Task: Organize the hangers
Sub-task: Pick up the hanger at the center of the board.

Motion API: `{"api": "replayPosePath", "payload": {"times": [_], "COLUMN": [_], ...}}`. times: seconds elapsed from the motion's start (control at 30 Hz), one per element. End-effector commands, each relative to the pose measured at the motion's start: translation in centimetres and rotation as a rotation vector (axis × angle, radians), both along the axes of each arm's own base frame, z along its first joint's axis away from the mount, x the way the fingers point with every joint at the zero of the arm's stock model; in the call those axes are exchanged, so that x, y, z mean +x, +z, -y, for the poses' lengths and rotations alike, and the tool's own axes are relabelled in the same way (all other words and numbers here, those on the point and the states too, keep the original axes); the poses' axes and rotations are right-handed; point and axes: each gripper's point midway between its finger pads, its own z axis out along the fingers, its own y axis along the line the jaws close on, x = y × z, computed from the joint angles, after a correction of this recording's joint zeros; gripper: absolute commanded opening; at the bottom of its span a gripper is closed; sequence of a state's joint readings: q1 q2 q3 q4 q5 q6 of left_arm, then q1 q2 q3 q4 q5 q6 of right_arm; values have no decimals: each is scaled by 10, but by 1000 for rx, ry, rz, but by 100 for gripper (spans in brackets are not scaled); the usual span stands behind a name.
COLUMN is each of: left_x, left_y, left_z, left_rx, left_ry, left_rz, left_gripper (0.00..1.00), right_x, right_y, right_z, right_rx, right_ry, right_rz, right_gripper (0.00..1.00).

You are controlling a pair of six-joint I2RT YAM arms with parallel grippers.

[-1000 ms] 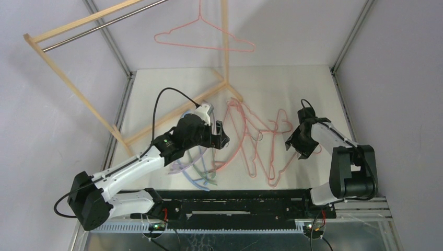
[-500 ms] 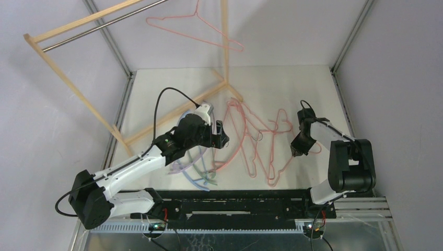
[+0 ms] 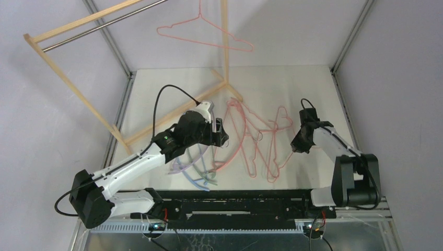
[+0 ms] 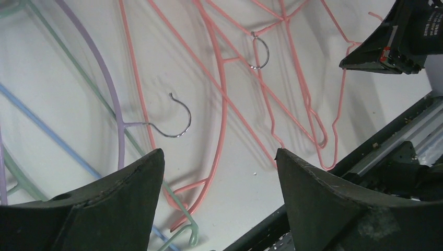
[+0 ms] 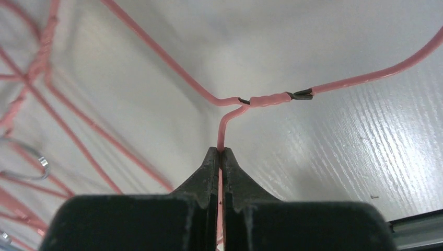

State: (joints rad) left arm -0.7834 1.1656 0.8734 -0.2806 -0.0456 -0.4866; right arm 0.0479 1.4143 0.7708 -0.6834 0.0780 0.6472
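Observation:
Several thin pink wire hangers (image 3: 259, 148) lie tangled on the white table. My right gripper (image 3: 296, 147) (image 5: 220, 152) is shut on the rightmost pink wire hanger (image 5: 269, 99), pinching the wire just below its twisted neck. My left gripper (image 3: 221, 135) (image 4: 218, 152) hovers open over the pile with nothing between its fingers. Below it lie a lilac hanger (image 4: 116, 99) with a metal hook (image 4: 179, 119), a green hanger (image 4: 180, 201), a blue hanger (image 4: 47, 123) and a thick pink hanger (image 4: 222, 94). One more pink wire hanger (image 3: 209, 37) hangs on the rack.
The light wooden rack frame (image 3: 73, 83) with its metal rod (image 3: 99, 23) stands at the back left; its foot (image 3: 172, 117) reaches to the pile. A black rail (image 3: 235, 201) runs along the near edge. Metal corner posts (image 3: 347, 39) bound the table.
My right gripper has shut on the pink wire hanger's neck and shifted slightly. The hanger on the rack swings. The left gripper has barely moved.

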Motion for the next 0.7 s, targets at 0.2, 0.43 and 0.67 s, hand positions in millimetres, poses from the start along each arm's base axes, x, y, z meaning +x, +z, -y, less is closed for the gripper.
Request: {"api": "replayPosePath", "payload": {"times": [0.2,0.43,0.67], "left_x": [6,-4,-22], "left_y": [56,71,76], "left_z": [24,45,98], "left_rx": [-78,-90,-95], "left_ry": [-63,-148,-395], "left_rz": [83,102,102], "left_gripper": [83,82,87], "right_x": [31,39,45], "right_y": [75,89,108], "right_z": [23,8,-22], "right_rx": [-136,-97,-4], "right_ry": [12,71,195], "right_rz": [258,316,373], "right_gripper": [0,0,0]}}
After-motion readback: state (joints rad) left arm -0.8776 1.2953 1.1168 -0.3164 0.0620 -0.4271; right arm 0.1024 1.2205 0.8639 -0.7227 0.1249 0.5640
